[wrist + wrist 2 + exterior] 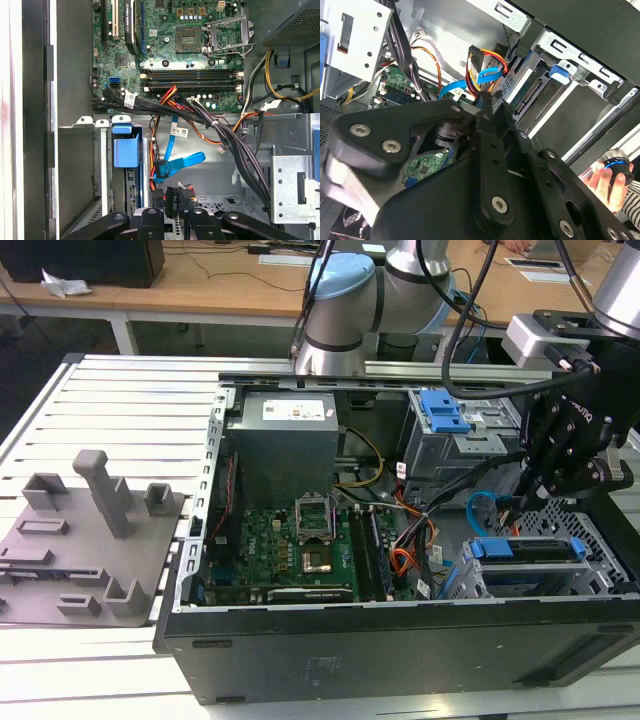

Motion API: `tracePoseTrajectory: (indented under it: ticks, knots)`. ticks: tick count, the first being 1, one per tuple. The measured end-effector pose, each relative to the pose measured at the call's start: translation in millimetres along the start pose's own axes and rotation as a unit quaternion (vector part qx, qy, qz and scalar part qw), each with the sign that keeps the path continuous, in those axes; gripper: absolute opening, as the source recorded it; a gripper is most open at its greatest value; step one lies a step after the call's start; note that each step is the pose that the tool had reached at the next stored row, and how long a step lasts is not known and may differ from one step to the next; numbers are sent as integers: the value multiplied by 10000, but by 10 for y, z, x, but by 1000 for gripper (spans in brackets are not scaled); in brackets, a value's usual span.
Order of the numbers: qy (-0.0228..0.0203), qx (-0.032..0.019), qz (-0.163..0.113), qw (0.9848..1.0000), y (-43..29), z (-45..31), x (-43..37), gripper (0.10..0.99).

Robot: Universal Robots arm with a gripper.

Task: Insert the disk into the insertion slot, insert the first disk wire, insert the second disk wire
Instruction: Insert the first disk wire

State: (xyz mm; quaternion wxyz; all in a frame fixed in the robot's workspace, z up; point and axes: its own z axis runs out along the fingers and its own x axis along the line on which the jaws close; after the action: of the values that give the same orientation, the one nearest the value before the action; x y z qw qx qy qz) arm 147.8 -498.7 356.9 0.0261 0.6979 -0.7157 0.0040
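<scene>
End effector tight on a colour-wired black connector near the blue-framed disk, white cable label unreadable.

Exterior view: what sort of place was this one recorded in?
Probably a robotics lab or test workshop: an opened desktop computer case sits on a slotted aluminium table, a grey fixture plate lies beside it, and wooden desks stand behind the robot arm.
</scene>
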Motion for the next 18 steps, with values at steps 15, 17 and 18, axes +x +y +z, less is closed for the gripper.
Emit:
tracePoseTrajectory:
  ticks: [15,17,18]
  knots:
    - [3,0,1,10000,10,3,-67,243]
    - [2,3,0,10000,13,0,-100,243]
    - [3,5,0,10000,17,-3,-115,243]
